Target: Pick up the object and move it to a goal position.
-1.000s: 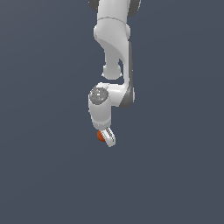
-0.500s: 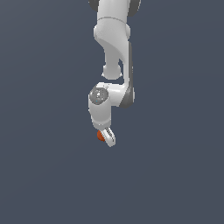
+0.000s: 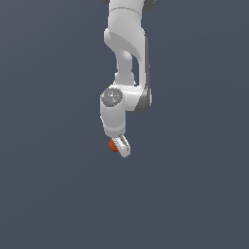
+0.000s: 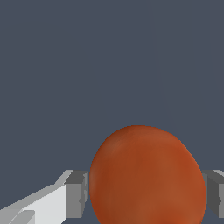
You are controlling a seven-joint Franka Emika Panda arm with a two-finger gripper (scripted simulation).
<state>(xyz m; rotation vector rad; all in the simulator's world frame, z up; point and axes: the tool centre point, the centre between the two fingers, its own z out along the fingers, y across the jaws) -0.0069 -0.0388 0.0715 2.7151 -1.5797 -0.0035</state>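
Wrist view: ball (image 4: 148, 176) fills the foreground, reddish-orange, matte, seated between the two grey pads (image 4: 77, 194), one against each side. Gripper (image 4: 146, 192) is clamped on it. Exterior view: same ball (image 3: 114, 145) peeks out at the fingertip end of the gripper (image 3: 120, 146), on the exterior view's left side. White arm (image 3: 125, 58) rises from there out of frame. Plain dark grey backdrop behind.

Only a plain dark grey-blue backdrop (image 3: 44, 194), no other obj.
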